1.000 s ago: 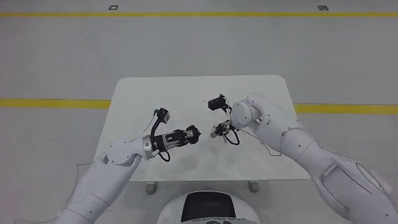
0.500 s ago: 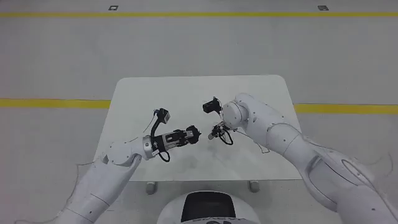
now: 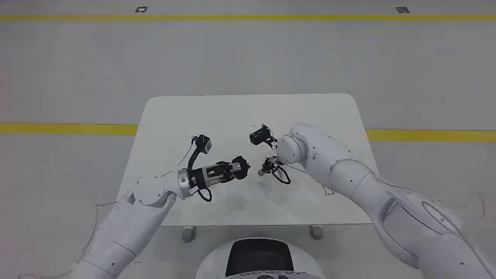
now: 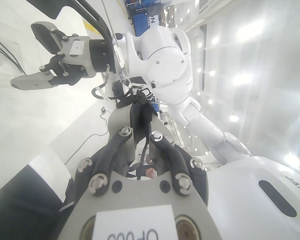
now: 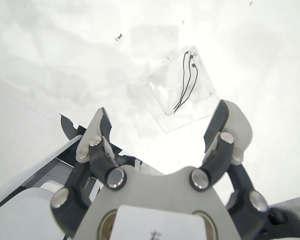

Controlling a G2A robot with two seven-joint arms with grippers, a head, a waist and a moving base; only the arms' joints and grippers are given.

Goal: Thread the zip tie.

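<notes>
Zip tie [image 4: 137, 99], black, is pinched at the tip of the L gripper [image 4: 141, 111], held up off the table [image 3: 201, 116] near its middle. A short dark bit pokes out past the pads; can't tell head from tail, or whether it's already looped. L gripper is clamped on it, fingers [image 4: 118, 119] drawn tight together. R gripper [image 5: 162, 121] has jaws spread wide w/ nothing between them. Top view puts it just beside the L gripper [image 3: 239, 167], but it sits lower, fingers pointing down at the table. Under the R gripper a clear tray [image 5: 155, 88] sits on the table w/ spare ties [image 5: 187, 81] lying in it. Step in hand, as I judge it: R gripper [image 3: 266, 167] coming down over the tray to pick up a tie, so threading proper isn't started yet. Next move prob needs the R jaws brought down around a tie in the tray, then closed on it. After that, fine alignment of tail to head slot while L holds steady. The tie is thin and springy, so a small offset could flick it out or miss the slot.
</notes>
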